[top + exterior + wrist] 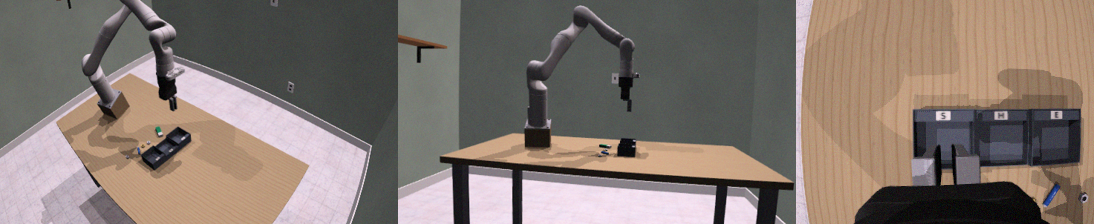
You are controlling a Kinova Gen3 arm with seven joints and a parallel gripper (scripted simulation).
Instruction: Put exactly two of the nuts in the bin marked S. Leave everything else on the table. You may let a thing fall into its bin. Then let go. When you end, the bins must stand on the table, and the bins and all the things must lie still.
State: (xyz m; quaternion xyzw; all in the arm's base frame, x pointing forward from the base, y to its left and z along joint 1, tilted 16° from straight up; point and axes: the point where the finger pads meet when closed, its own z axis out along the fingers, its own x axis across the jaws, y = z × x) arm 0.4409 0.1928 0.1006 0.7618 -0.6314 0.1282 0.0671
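Observation:
My gripper (pixel 173 107) (pixel 629 107) (pixel 946 159) hangs high above the table, straight over the bin marked S (pixel 184 142) (pixel 923 117). Its fingers stand nearly closed with a narrow gap, and I see nothing between them. The S bin is the end one of a row of three dark bins (pixel 627 147). I cannot tell what lies inside it. Small nuts lie on the table left of the bins: a grey one (pixel 148 142), a yellowish one (pixel 142 145) and another grey one (pixel 127 156) (pixel 1084 197).
A blue battery (pixel 139 150) (pixel 1050 195) lies by the far end bin. A green and white piece (pixel 159 130) (pixel 605 145) lies behind the bins. The arm's base (pixel 113 104) stands at the table's back left.

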